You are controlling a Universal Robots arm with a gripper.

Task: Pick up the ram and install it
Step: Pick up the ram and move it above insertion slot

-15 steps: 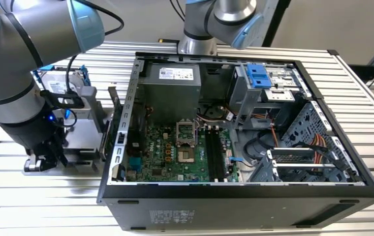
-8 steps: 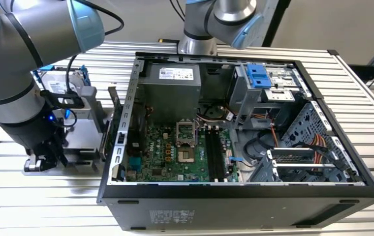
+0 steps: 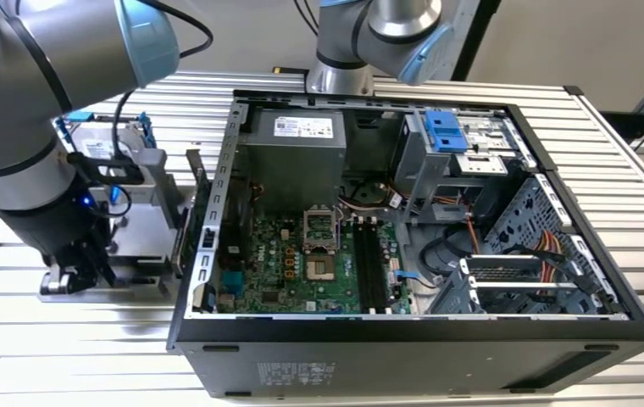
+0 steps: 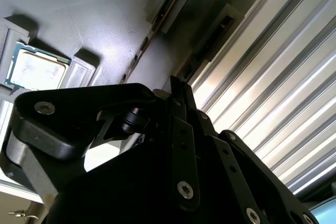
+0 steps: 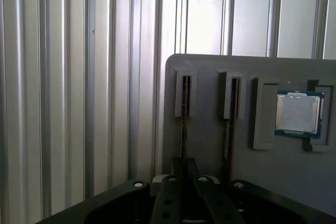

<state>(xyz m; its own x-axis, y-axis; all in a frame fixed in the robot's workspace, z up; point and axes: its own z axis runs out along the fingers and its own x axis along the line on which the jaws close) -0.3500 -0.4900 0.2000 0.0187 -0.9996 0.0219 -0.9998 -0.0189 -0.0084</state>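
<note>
ram (image 5: 184, 129): stands on edge in the grey tray's (image 5: 210, 145) outermost slot.
gripper (image 5: 185, 169): low over the tray, fingers drawn together on the ram's upper edge.
grey tray: on the slatted table (image 5: 79, 103), at 9 o'clock from the open computer case (image 3: 413, 339) in the exterior view.
second stick (image 5: 231, 103): next slot, just beside the ram.
processor (image 5: 297, 114): tray recess beyond the second stick.

The ram (image 5: 185, 95) (thin, dark) stands on edge in a slot.
</note>
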